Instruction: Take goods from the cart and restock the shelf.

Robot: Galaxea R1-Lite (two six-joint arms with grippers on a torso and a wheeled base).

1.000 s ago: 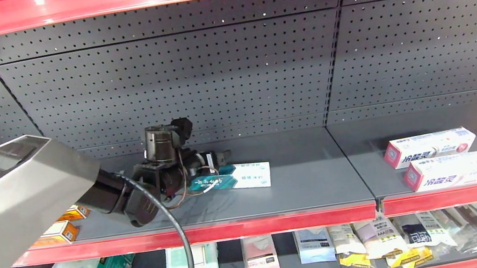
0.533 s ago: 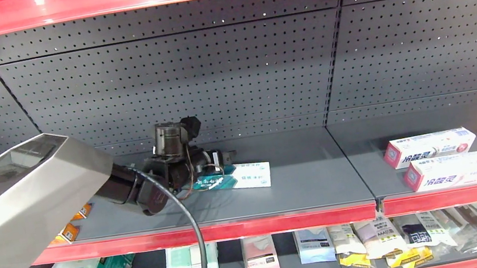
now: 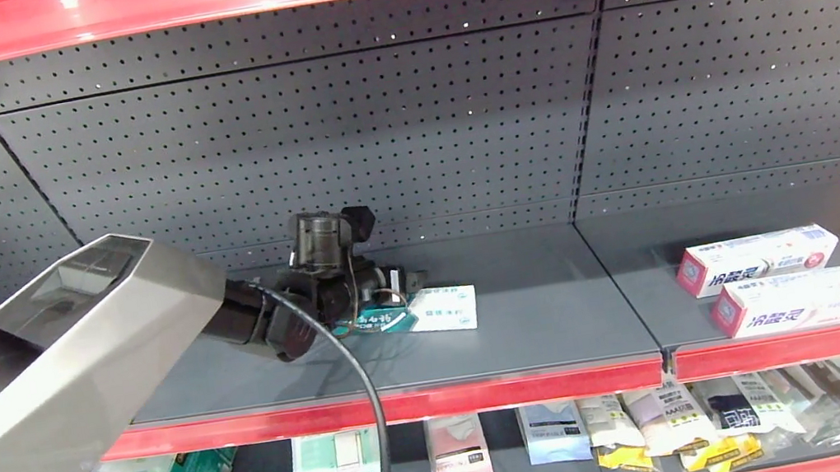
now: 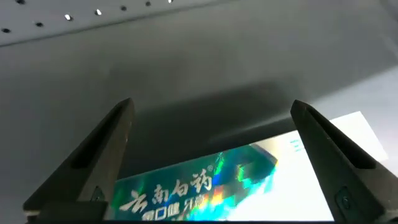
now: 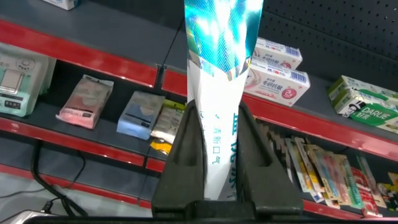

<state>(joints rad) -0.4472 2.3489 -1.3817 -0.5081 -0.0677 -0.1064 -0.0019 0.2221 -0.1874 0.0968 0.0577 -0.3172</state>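
Left jaws spread wide either side of toothpaste box, which lies flat on shelf; no grip on it. Left arm still moves down and in towards it. Right jaws pinch second box, upright. Next, I judge: close left jaws on lying box and shift it.

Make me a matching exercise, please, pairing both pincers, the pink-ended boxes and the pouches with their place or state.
1 left pincer
2 right pincer
3 pink-ended boxes
4 pouches

A on lower shelf
B shut on held box
C open, astride lying box
D on middle shelf, right

Pairs: 1-C, 2-B, 3-D, 4-A
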